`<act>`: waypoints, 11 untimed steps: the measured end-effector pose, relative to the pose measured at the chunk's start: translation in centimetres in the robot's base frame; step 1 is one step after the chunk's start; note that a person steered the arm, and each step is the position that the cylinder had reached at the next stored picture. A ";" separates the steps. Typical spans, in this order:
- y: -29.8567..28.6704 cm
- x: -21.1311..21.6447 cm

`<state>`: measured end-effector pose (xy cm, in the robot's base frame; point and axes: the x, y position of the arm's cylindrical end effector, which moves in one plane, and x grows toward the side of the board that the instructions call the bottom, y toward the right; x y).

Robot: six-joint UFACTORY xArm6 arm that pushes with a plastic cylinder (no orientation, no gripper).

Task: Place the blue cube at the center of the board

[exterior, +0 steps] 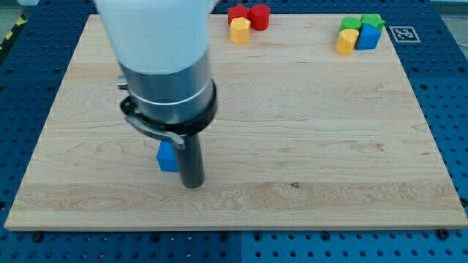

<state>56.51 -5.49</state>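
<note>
The blue cube point(167, 157) sits on the wooden board point(307, 131) at the view's lower left, partly hidden behind the rod. My tip point(191, 184) rests on the board just to the right of the cube and slightly below it, touching or nearly touching its right side. The arm's white and grey body point(157, 58) covers the board's upper left.
At the view's top middle, a red star-like block point(238, 12), a red cylinder point(259, 16) and a yellow block point(240, 31) cluster together. At the top right stand a green block point(352, 23), a green star-like block point(373, 20), a yellow block point(346, 42) and another blue block point(368, 38).
</note>
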 end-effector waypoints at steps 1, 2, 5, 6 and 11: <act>-1.3 0.0; -7.5 -0.1; -3.8 -1.9; -3.0 0.2; -3.0 -7.9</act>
